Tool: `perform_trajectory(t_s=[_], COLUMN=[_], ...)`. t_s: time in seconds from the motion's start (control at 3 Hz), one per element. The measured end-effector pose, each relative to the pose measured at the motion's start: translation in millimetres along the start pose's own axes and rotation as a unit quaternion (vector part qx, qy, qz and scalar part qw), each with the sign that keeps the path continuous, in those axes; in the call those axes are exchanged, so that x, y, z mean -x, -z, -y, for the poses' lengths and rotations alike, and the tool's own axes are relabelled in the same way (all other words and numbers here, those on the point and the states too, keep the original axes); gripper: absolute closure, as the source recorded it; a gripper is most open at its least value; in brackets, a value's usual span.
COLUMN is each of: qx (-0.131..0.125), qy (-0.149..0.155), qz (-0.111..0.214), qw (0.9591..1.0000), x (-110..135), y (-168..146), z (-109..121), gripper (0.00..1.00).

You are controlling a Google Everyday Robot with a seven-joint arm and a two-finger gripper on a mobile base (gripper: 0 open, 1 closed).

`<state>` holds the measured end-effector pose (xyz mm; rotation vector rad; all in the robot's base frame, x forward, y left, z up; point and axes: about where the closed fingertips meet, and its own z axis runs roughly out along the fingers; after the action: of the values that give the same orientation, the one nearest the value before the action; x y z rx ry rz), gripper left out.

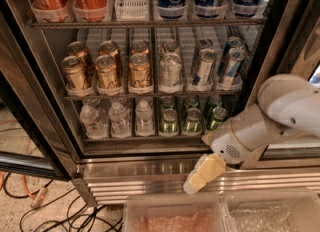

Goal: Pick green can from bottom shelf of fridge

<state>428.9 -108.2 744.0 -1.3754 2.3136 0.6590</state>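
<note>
Hanging below the green can [216,118], the gripper [196,181] seems empty; its openness unclear.

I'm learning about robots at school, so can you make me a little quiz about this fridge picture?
1. True or false: the gripper is inside the fridge.
2. In the picture, on which side of the green cans do the clear bottles stand on the bottom shelf? A left, B right, C behind.
3. Of the three shelves showing, which one holds the gold cans?

Key
1. False: it hangs outside, in front of the ribbed base panel, lower than the bottom shelf.
2. A.
3. The middle one.
</note>
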Motion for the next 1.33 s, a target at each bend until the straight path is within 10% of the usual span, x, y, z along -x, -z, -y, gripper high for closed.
perform_trajectory(t_s=[1.33], qx=[-0.131], qy=[-0.066], qz=[0.105], qw=[0.9836], x=[18.5], y=[-47.2], z=[25.8], gripper=[0.0])
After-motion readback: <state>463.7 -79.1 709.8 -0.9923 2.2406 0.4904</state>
